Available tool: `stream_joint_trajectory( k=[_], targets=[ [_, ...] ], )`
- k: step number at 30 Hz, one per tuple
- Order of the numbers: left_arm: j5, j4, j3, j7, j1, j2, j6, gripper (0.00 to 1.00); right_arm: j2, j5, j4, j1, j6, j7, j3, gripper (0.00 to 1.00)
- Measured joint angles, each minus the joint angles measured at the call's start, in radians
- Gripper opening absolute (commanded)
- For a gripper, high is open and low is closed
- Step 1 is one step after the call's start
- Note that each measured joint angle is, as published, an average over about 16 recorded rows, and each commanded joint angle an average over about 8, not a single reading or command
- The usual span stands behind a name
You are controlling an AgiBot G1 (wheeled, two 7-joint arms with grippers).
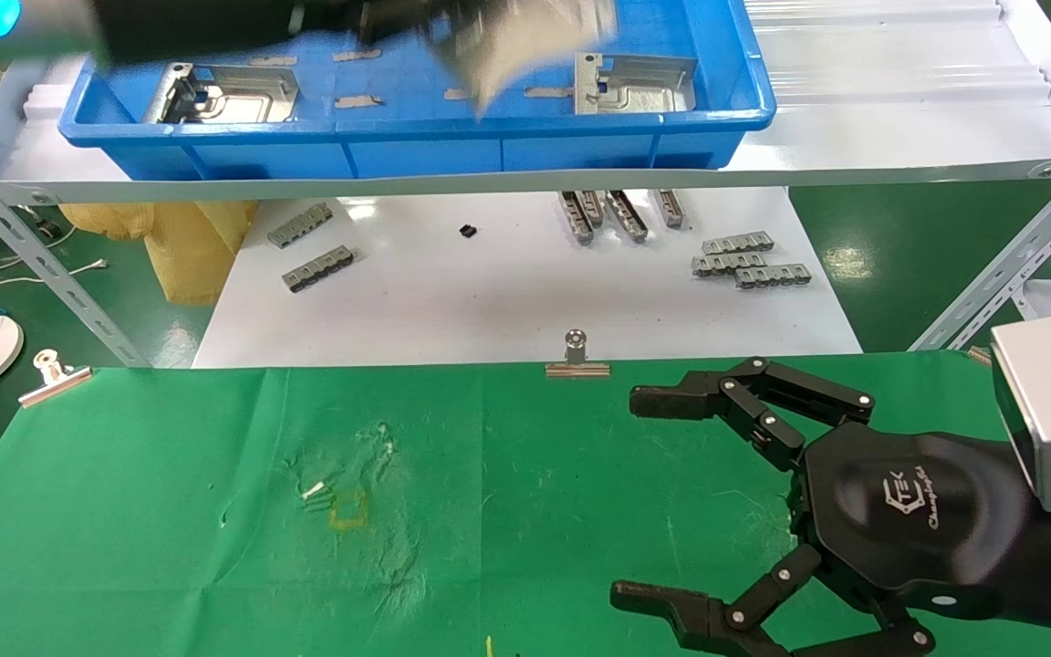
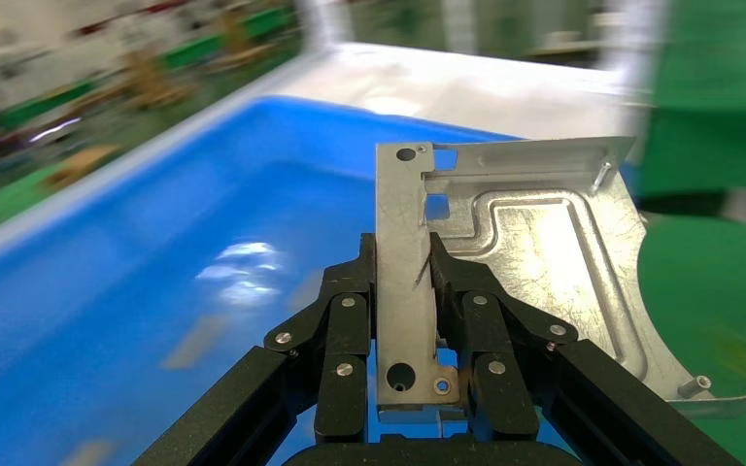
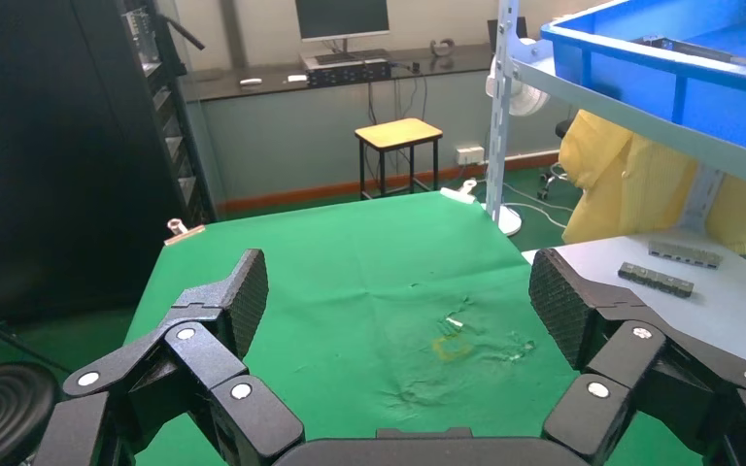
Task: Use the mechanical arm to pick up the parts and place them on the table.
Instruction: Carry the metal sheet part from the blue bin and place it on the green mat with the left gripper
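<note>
My left gripper (image 2: 404,264) is shut on the bent bracket edge of a shiny silver part (image 2: 544,252) and holds it up over the blue tray (image 2: 155,252). In the head view this arm and its part (image 1: 521,46) are a blur at the top, above the tray (image 1: 416,137). Two more silver parts lie in the tray, one at the left (image 1: 224,91) and one at the right (image 1: 635,84). My right gripper (image 1: 635,497) is open and empty, well above the right side of the green-cloth table (image 1: 170,511). The right wrist view shows its fingers (image 3: 238,291) spread wide above the cloth (image 3: 350,252).
Small grey ribbed strips (image 1: 316,267) (image 1: 749,260) lie on the white tabletop (image 1: 507,292) under the tray's shelf. Binder clips (image 1: 577,360) (image 1: 53,376) hold the cloth's far edge. A scuffed patch (image 1: 352,502) marks the cloth. A yellow bag (image 1: 188,237) hangs at left. Slanted metal struts (image 1: 1009,265) stand at both sides.
</note>
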Motion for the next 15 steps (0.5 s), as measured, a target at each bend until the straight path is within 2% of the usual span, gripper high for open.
stream_joint_trajectory(
  k=[7,11,15],
  targets=[
    [-0.083,-0.026,-0.025,0.129,0.072,-0.122,0.248,0.0,0.0,0.0,0.0,0.0,0.0,0.0,0.0,1.0],
    [-0.097,-0.052,-0.004,0.195,0.129,-0.188,0.315,0.0,0.0,0.0,0.0,0.0,0.0,0.0,0.0,1.0],
    [-0.065,-0.08,0.051,0.266,0.192,-0.235,0.334,0.0,0.0,0.0,0.0,0.0,0.0,0.0,0.0,1.0]
  ],
)
